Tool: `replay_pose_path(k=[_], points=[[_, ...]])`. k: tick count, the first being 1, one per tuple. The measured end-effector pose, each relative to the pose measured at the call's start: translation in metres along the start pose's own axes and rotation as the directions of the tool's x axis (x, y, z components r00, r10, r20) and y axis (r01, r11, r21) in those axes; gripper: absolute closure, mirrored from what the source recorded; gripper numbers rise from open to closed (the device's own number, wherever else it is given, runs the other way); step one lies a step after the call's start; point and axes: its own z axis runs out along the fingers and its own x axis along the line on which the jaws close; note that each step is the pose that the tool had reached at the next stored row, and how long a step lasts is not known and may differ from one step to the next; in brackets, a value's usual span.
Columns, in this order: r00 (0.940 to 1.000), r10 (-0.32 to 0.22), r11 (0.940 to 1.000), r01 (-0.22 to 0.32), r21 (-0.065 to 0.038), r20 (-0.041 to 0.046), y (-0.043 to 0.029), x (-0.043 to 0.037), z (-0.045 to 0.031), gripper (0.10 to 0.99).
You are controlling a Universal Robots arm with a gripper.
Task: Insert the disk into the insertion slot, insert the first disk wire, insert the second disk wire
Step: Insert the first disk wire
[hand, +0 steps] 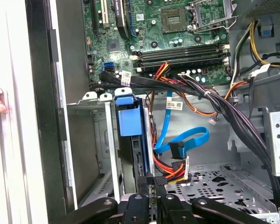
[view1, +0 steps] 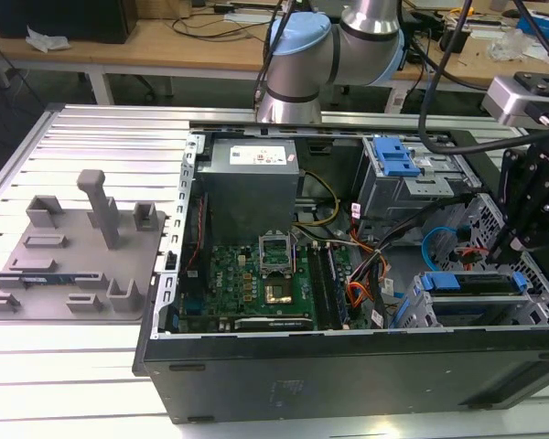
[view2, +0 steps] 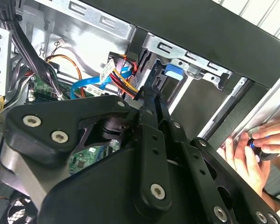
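Robotics lab or workshop: industrial robot arm (view1: 348,41), opened computer case (view1: 256,366) beneath claw (hand: 153,183) on slotted aluminium desk (view1: 91,137), wooden desks (view1: 165,46) strewn with cables (view1: 201,26) beyond claw, grey fixture plate (view1: 73,247) aside.

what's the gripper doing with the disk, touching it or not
Cannot tell. In the first wrist view the gripper overlaps the end of the disk beside the orange wires, with neither contact nor gap plain.

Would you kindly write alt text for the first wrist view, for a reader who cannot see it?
The disk in its blue carrier sits edge-on inside the grey insertion slot, with the black gripper close at its near end. A light-blue flat cable loops beside the slot, and the green motherboard lies beyond.
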Motion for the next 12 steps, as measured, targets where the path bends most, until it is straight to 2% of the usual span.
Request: replay_pose_path(k=[12], points=[[0.9996,-0.027,0.9996,0.027,0.002,-0.0005,-0.0001,0.0012,0.0019,0.922]])
